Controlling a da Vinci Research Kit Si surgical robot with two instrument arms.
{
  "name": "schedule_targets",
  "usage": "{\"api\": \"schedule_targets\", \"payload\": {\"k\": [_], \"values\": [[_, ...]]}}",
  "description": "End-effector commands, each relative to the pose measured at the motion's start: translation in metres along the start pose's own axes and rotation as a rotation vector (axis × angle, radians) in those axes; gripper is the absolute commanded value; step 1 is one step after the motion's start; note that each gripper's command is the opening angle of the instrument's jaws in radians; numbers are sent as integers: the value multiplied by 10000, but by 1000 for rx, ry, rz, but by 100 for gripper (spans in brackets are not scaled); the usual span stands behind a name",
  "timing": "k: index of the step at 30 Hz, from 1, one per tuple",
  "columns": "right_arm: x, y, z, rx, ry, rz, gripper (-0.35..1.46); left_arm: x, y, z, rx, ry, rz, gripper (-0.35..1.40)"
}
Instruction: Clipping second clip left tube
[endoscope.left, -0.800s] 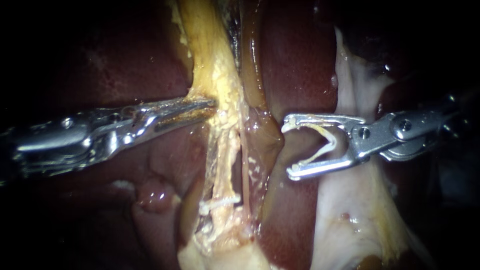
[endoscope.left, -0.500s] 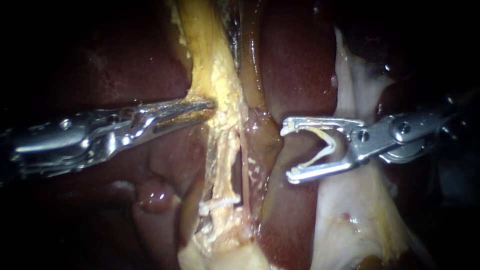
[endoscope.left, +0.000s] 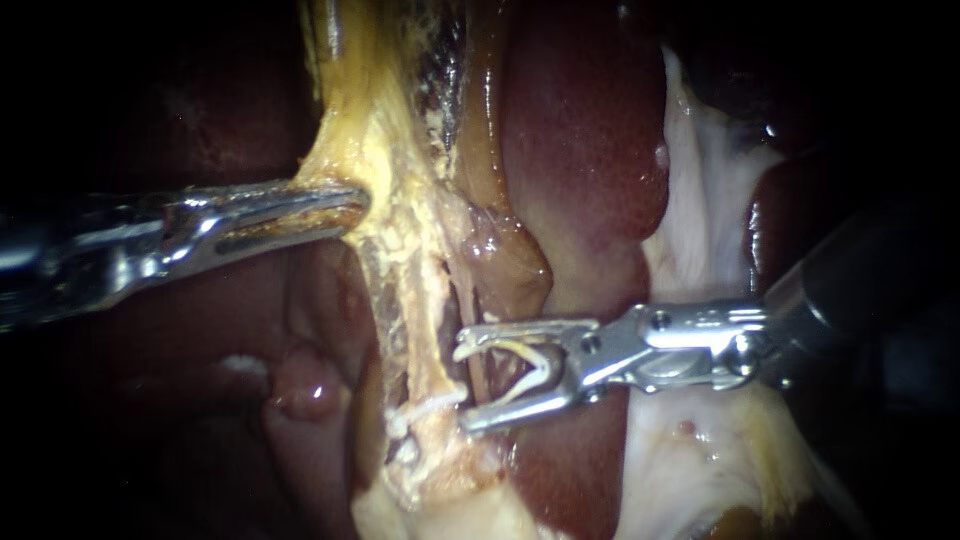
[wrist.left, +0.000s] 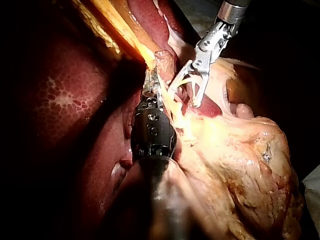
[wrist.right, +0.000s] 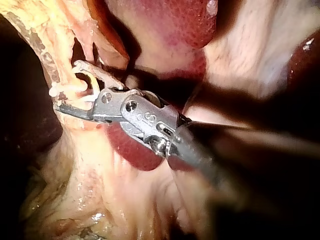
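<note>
First clip (endoscope.left: 428, 405) on left tube (endoscope.left: 425, 320); second clip (endoscope.left: 525, 365) held open, unfired, in the jaws of our right instrument (endoscope.left: 465, 385); left instrument (endoscope.left: 352, 203) clamps yellow tissue (endoscope.left: 345, 150).

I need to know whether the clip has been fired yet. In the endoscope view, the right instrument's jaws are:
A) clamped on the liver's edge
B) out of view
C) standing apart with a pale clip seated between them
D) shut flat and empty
C: the right instrument has its jaws standing apart, and a pale V-shaped clip sits between them, its two legs spread along the jaws.
</note>
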Motion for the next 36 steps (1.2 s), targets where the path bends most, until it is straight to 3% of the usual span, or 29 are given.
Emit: {"api": "schedule_targets", "payload": {"k": [1,8,11,18,22,29,34,36], "values": [[0,3,3,-3,-6,0,55,0,-1,0,-2,0,2,-35],[-8,14,15,-12,-24,-2,55,-2,-7,-3,-5,-3,6,-35],[-7,13,21,13,-27,-5,54,-2,-8,-3,-6,-3,6,-35],[10,-6,29,151,75,35,52,-2,-8,-2,-6,-3,6,-35],[17,-13,42,206,91,55,51,-3,-8,-2,-6,-3,5,-35],[20,-10,59,220,104,60,48,-3,-9,1,-7,-3,5,-35],[19,-10,61,220,102,71,35,-2,-8,3,-7,-4,6,-35],[18,-10,59,218,102,77,8,-2,-8,3,-8,-4,6,-35]]}}
